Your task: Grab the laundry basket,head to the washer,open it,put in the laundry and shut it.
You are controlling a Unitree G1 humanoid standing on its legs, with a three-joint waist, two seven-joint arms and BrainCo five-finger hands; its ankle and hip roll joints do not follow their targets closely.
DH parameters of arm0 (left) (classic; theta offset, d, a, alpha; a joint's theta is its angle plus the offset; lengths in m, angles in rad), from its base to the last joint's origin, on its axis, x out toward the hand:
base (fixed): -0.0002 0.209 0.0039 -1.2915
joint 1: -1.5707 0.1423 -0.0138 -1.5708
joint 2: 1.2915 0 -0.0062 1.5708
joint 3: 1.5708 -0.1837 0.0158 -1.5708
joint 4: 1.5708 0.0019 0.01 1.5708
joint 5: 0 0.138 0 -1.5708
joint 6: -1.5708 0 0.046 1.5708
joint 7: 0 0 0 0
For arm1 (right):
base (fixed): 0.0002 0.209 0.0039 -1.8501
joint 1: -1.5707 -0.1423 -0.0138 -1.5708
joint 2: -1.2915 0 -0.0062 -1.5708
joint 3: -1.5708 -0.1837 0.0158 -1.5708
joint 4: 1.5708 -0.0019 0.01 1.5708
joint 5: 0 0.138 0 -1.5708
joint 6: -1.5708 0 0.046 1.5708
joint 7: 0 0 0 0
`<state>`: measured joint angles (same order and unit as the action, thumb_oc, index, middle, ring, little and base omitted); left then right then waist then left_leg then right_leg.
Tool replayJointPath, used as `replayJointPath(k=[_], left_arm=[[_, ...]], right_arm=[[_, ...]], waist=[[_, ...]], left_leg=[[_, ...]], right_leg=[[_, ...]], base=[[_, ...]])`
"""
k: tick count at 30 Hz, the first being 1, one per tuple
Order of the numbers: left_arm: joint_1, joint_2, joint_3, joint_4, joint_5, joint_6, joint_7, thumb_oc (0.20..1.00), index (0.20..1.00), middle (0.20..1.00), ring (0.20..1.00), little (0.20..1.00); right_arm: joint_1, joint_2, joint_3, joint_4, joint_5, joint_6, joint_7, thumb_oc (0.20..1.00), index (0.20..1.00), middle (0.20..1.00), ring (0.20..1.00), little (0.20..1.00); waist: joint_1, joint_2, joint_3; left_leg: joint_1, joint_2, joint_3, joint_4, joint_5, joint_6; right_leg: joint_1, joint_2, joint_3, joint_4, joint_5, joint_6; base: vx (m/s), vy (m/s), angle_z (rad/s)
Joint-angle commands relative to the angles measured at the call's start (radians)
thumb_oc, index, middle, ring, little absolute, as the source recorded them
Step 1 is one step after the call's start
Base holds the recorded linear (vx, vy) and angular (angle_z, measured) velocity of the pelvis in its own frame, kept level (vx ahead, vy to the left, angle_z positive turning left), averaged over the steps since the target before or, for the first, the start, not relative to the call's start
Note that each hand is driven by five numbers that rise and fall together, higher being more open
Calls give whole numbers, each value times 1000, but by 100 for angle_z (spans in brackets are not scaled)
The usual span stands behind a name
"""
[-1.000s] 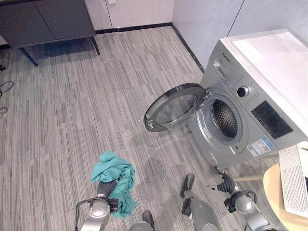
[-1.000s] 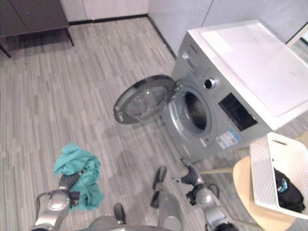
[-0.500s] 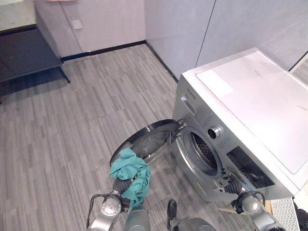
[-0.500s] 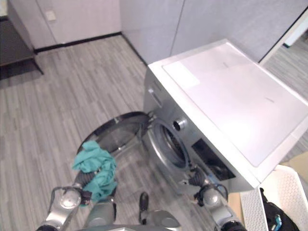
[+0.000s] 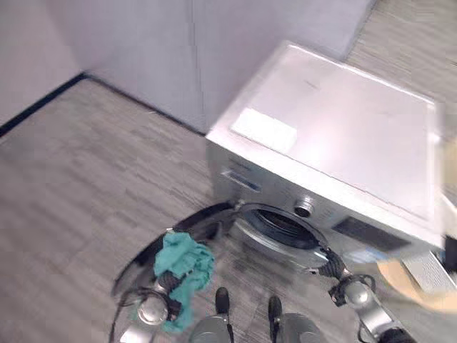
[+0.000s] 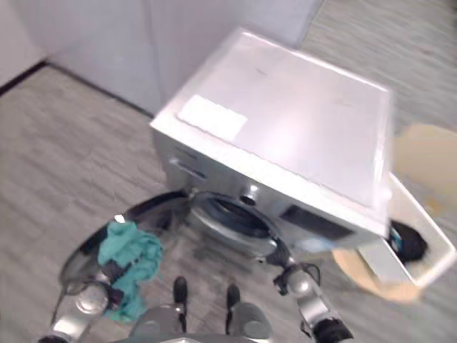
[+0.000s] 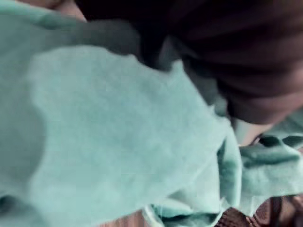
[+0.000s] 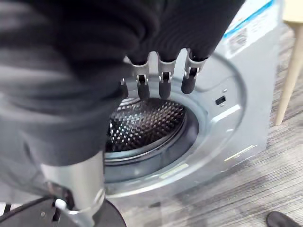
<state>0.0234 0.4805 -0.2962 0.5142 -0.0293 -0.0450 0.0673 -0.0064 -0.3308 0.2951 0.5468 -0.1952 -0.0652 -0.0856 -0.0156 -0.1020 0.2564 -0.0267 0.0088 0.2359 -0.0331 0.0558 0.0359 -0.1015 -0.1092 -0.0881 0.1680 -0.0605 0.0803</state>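
Here, the silver front-loading washer [image 5: 321, 164] stands against a pale wall on grey striped plank flooring [image 5: 78, 179], its flat white top catching the light and its round door [image 5: 178, 236] swung wide open to the robot's left. The left hand [image 5: 166, 277] is clenched around a crumpled teal garment [image 5: 182, 268] (soft, fleecy-looking cloth in the left wrist view [image 7: 118, 132], where it drapes over the dark ribbed cover), held low just in front of the open door. The right hand [image 8: 161, 78] hangs empty just before the circular opening, its silver, dark-tipped fingers [image 8: 188, 80] loosely hanging down and grasping nothing; past them shows the perforated steel drum [image 8: 142, 123], ringed by a smooth metal collar. To the robot's right, well apart from the washer's mouth, a white perforated plastic laundry basket [image 6: 400, 243] sits on a round, pale wooden stool [image 6: 421, 157], with dark clothing [image 6: 407, 239] lying inside it.
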Motion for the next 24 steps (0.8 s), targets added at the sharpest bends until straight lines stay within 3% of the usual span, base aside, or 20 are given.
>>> replayJointPath(k=[1, 3, 4, 7, 8, 10, 15, 18, 19, 21, 24], left_arm=[[-30, -15, 15, -107, 39, -83, 32, 200, 200, 200, 200, 200], [-54, -20, 19, -110, 40, -85, 55, 200, 200, 200, 200, 200], [-75, -25, 17, -116, 35, -89, 72, 200, 200, 200, 200, 200], [-115, -34, 20, -115, 32, -97, 106, 200, 200, 200, 200, 200], [-152, -40, 17, -112, 21, -100, 136, 200, 200, 200, 200, 200], [-174, -51, 28, -105, 11, -99, 160, 200, 200, 200, 200, 200], [-335, -38, 32, -83, 13, -92, 293, 200, 200, 200, 200, 200], [-582, 54, 9, 1, 71, -80, 406, 200, 200, 200, 200, 200], [-582, 54, 8, 2, 71, -81, 406, 200, 200, 200, 200, 200], [-778, 162, -29, 85, 102, -67, 457, 200, 200, 200, 200, 200], [-939, 230, -81, 153, 109, -58, 496, 200, 200, 200, 200, 200]], right_arm=[[-12, -67, 2, -43, -7, -23, -9, 1000, 1000, 1000, 1000, 1000], [-26, -70, -3, -51, -3, -18, -20, 1000, 1000, 1000, 1000, 1000], [-33, -77, -8, -55, 3, -16, -30, 1000, 1000, 1000, 1000, 1000], [-43, -91, -24, -75, 16, -15, -50, 1000, 1000, 1000, 1000, 1000], [-63, -103, -30, -81, 31, -14, -64, 1000, 1000, 1000, 1000, 1000], [-69, -109, -40, -86, 37, -9, -80, 1000, 1000, 1000, 1000, 1000], [-105, -121, -89, -140, 99, -16, -147, 1000, 1000, 1000, 1000, 1000], [-115, -130, -122, -211, 127, -54, -184, 1000, 1000, 1000, 1000, 1000], [-115, -130, -122, -211, 127, -54, -184, 1000, 1000, 1000, 1000, 1000], [-102, -133, -135, -256, 142, -87, -195, 1000, 1000, 1000, 1000, 1000], [-103, -118, -131, -271, 163, -116, -199, 1000, 1000, 1000, 1000, 1000]], waist=[[24, 24, -8], [21, 35, 23], [12, 37, 48], [3, 36, 89], [-4, 41, 119], [-16, 50, 112], [-66, 56, 158], [-108, 57, 177], [-108, 57, 175], [-139, 59, 183], [-156, 64, 180]], left_leg=[[-62, 73, -64, 129, -120, -45], [-74, 79, -27, 145, -131, -39], [-98, 84, -25, 191, -162, -44], [-192, 91, -8, 291, -188, -43], [-258, 107, 5, 358, -200, -44], [-342, 128, 7, 441, -218, -41], [-599, 204, -3, 741, -296, -30], [-839, 262, -27, 961, -360, -30], [-842, 262, -27, 963, -361, -30], [-953, 283, -51, 1049, -389, -24], [-1039, 293, -79, 1112, -409, -16]], right_leg=[[-30, -71, -222, 126, -63, 26], [-80, -97, -244, 156, -45, 31], [-107, -104, -214, 176, -56, 40], [-157, -110, -182, 168, -57, 33], [-227, -121, -174, 222, -58, 26], [-293, -124, -173, 263, -71, 20], [-551, -152, -149, 519, -158, -2], [-791, -171, -115, 716, -220, -12], [-794, -171, -115, 718, -221, -12], [-904, -179, -91, 802, -247, -16], [-987, -180, -76, 865, -274, -27]], base=[[-142, 102, -132], [-175, 36, -187], [-220, -24, -133], [-241, -16, -30], [-196, -72, -68], [-169, -80, -71], [-132, -67, -19], [-124, -16, -20], [-72, 4, -11], [-53, 18, -2], [-5, 5, -3]])
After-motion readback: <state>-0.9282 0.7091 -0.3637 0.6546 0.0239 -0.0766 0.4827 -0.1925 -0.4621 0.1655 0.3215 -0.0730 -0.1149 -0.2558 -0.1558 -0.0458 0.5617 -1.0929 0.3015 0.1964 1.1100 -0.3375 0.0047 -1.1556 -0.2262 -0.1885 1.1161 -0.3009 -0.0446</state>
